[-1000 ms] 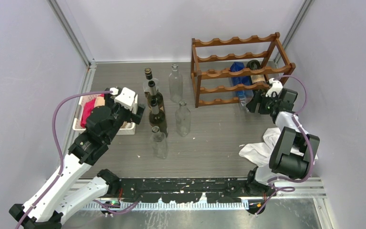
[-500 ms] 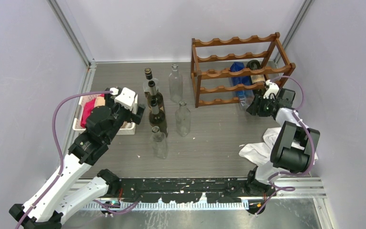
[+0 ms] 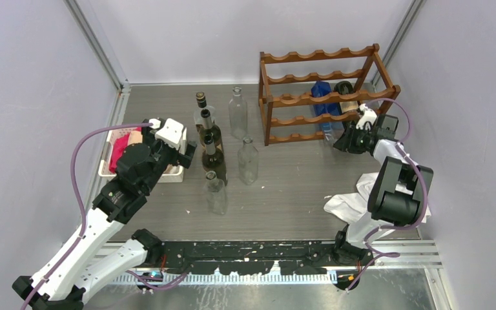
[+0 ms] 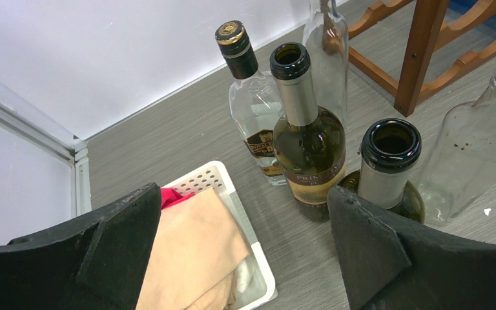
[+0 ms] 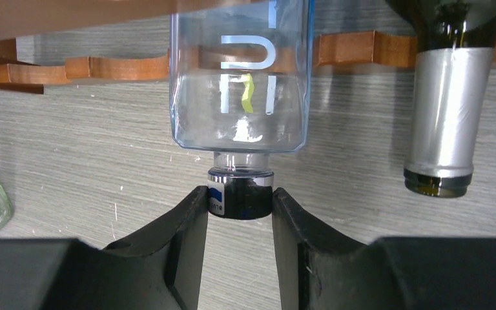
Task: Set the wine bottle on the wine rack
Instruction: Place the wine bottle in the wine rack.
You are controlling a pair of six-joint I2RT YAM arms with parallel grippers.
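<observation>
**Cap grip on the racked bottle, seating step**

The right fingers [image 5: 197, 206] are clamped on the dark cap [image 5: 240, 200]. It belongs to the clear blue-tinted glass bottle [image 5: 240, 84]. The cap sits between the tips and the body runs straight beyond them. The bottle lies on its side across the rails of the reddish-brown wooden wine rack [image 3: 303, 99], neck overhanging the grey table [image 5: 71, 148].

A dark green bottle with a silver foil neck [image 5: 449, 110] is racked just right of the fingers, not touching them.

The left fingers [image 4: 374, 245] are spread wide and hold nothing.

My read: this is seating the bottle.
- Push or pull along its axis only.
- The cap is a short, narrow hold, so any sideways torque will likely slip or roll it.
- Stay clear of the foil neck.
- Let go only once the body rests in the scallops.

Writing:
- An olive-green bottle with a cream label [image 4: 307, 148] stands just beyond the left fingers; its label reads "PRIM…".
- White lettering on the blue bottle and print on the cap band are not legible.
</observation>
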